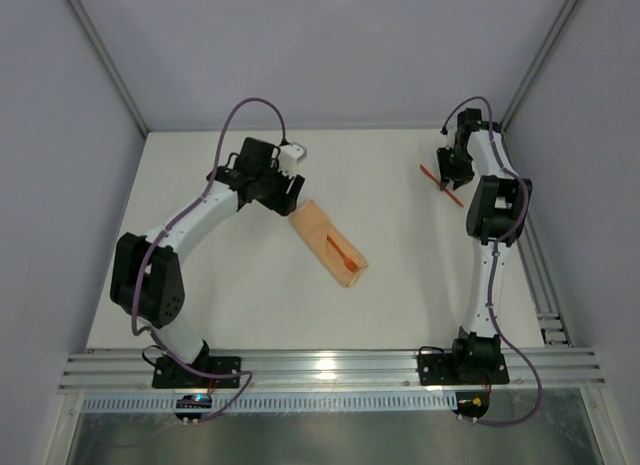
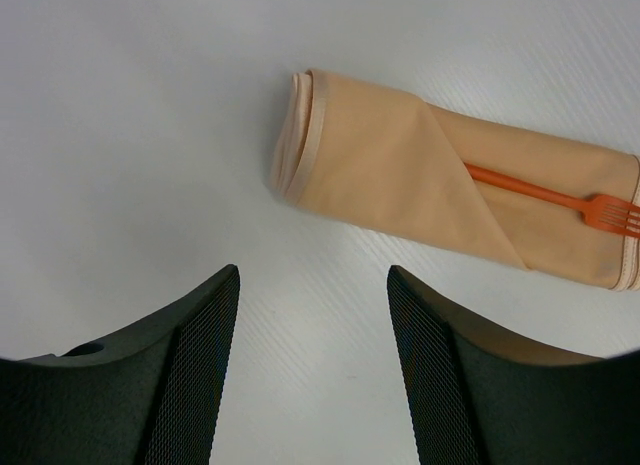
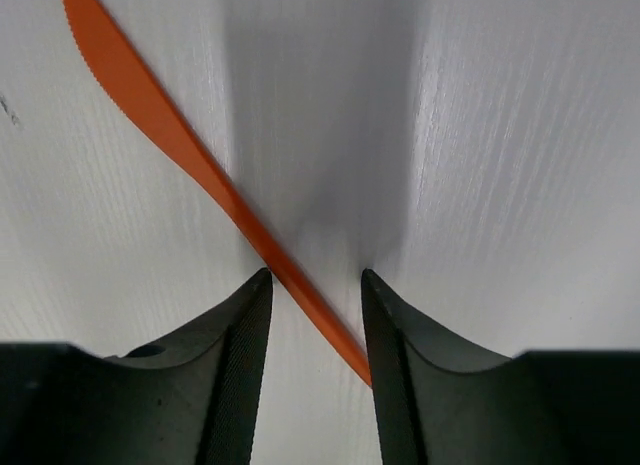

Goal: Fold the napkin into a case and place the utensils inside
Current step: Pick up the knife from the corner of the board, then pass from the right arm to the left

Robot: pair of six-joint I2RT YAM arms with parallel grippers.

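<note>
You have the case (image 2: 380, 175) lying flat near the middle of the desk (image 1: 250, 305), folded into a narrow peach-orange pocket that runs slantwise from far-left to near-right in the top view. A diagonal flap crosses its front, and the fork (image 2: 560, 197) sits inside with its handle tucked under that flap and its tines showing on the cloth near the hemmed end. Your left tool (image 2: 312, 275) hovers just beside the rolled far-left end of the case. Its jaws are spread and released, with only bare desk between them and no contact with the cloth. The knife (image 3: 150, 105) lies by itself at the far right of the desk, well apart from the case. Your right tool (image 3: 315, 277) is low over the desk and straddles the knife. The thin orange strip runs diagonally through the gap between the two fingers, which stand apart with desk visible on either side of it, so nothing is clenched yet
</note>
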